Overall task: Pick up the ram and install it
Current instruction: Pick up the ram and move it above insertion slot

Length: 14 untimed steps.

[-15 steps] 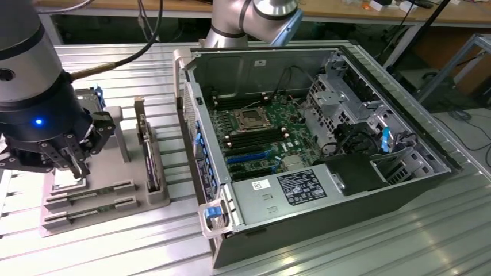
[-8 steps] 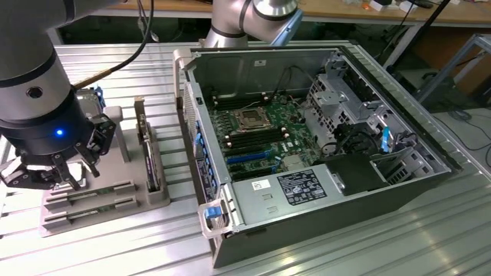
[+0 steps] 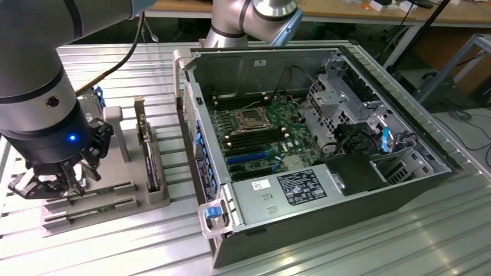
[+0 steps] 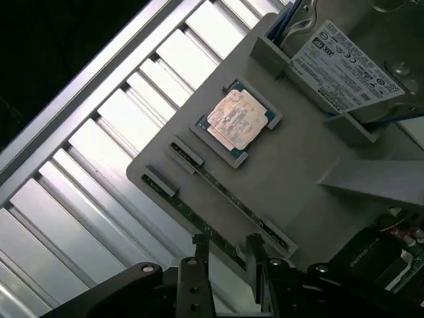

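— Jaws stand apart with nothing in them: we see the gripper (image 4: 226, 250) hang released, low over the grey tray (image 4: 291, 165), at the lower left of the exterior view.

— And the ram?

— We find the ram (image 4: 189, 215) on edge in its slot in that tray, not lifted. One end runs in under the gap between the two fingers (image 4: 197, 255). From there its long axis slants away toward the tray's outer edge.

— So we straddle it?

— We judge so, though over one end rather than the middle, and the stick lies oblique to the gap, not square to it. A second stick (image 4: 228, 195) lies parallel just beside it, between the ram and the processor (image 4: 237, 119), and passes near the other finger.

— The computer case (image 3: 261, 66)?

— Well apart, toward the exterior view's right.
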Motion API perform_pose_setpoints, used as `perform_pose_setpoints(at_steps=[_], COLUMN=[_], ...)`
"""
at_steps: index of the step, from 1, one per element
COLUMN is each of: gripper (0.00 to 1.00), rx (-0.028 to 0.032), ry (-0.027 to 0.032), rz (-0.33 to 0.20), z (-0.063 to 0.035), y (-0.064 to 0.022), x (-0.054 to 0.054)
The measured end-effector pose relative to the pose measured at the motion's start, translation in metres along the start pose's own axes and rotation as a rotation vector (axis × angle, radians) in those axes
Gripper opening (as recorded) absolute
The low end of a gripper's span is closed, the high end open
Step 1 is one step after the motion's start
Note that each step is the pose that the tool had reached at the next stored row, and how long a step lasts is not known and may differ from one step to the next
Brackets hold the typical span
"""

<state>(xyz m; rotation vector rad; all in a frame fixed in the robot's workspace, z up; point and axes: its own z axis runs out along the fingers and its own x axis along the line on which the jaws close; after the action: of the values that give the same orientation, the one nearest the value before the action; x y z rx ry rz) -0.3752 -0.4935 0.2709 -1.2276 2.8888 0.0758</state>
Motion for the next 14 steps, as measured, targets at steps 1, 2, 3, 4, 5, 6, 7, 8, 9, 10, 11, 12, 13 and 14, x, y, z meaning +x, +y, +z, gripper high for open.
perform_pose_setpoints(at_steps=[1, 2, 3, 4, 5, 6, 7, 8, 9, 10, 11, 12, 13, 14], gripper=[0.36, 0.36, 0.36, 0.36, 0.36, 0.36, 0.36, 0.36, 0.36, 0.36, 0.36, 0.36, 0.36, 0.36], rx=[-0.0005, -0.0017, -0.0031, -0.004, -0.0047, -0.0053, -0.0059, -0.0062, -0.007, -0.0074, -0.0078, -0.0085, -0.0093, -0.0101], ry=[0.0012, 0.0036, 0.0066, 0.0085, 0.01, 0.0113, 0.0124, 0.0133, 0.015, 0.0158, 0.0165, 0.018, 0.0197, 0.0213], rz=[-0.03, -0.082, -0.155, -0.197, -0.231, -0.262, -0.287, -0.305, -0.341, -0.36, -0.378, -0.415, -0.453, -0.489], z=[0.0024, 0.0064, 0.0121, 0.0153, 0.018, 0.0205, 0.0224, 0.0239, 0.0266, 0.0281, 0.0296, 0.0325, 0.0355, 0.0383], y=[-0.0001, -0.0002, -0.0005, -0.0006, -0.0008, -0.0009, -0.001, -0.001, -0.0012, -0.0012, -0.0013, -0.0014, -0.0016, -0.0017], x=[0.0, 0.0, 0.0, 0.0, 0.0, 0.0, 0.0, 0.0, 0.001, 0.001, 0.001, 0.001, 0.001, 0.001])
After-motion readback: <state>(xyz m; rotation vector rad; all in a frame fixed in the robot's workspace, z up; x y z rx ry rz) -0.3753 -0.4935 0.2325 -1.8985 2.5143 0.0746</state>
